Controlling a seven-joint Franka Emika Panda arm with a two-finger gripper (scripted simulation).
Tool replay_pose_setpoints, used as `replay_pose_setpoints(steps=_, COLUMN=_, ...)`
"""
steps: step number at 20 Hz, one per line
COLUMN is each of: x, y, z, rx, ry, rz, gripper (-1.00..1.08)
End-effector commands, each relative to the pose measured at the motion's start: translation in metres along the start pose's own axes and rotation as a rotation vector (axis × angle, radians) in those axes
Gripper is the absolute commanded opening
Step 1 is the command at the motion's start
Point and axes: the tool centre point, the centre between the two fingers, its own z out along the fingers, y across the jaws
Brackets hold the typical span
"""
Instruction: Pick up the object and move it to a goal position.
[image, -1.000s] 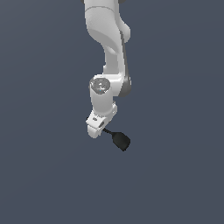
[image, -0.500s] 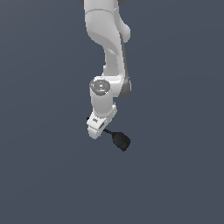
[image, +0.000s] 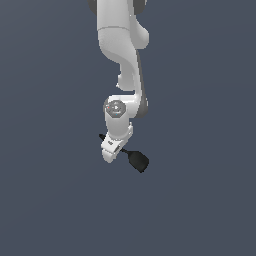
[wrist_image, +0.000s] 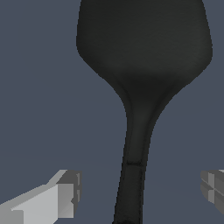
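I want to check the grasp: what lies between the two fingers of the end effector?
In the wrist view, the black spatula's handle runs between the two fingers, with bare gaps on each side. Neither finger touches it there.

A plain, flat, dark grey-blue surface (image: 55, 200) fills both views. It has no visible edges, corners or markings. Whether the black spatula (image: 136, 159) rests directly on it or hangs just above cannot be told.
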Motion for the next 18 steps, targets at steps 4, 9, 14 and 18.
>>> replay_pose_setpoints(steps=4, x=0.0004, y=0.0010, z=0.0038, rx=-0.001, ry=0.001, rz=0.000, gripper=-1.00)
replay_pose_setpoints(steps=9, x=0.0004, y=0.0010, z=0.0038, rx=-0.001, ry=0.001, rz=0.000, gripper=-1.00)
replay_pose_setpoints(steps=14, x=0.0009, y=0.0000, z=0.0034, rx=0.000, ry=0.000, rz=-0.001, gripper=-1.00)
replay_pose_setpoints(steps=18, x=0.0017, y=0.0002, z=-0.0037, rx=0.000, ry=0.000, rz=-0.001, gripper=-1.00)
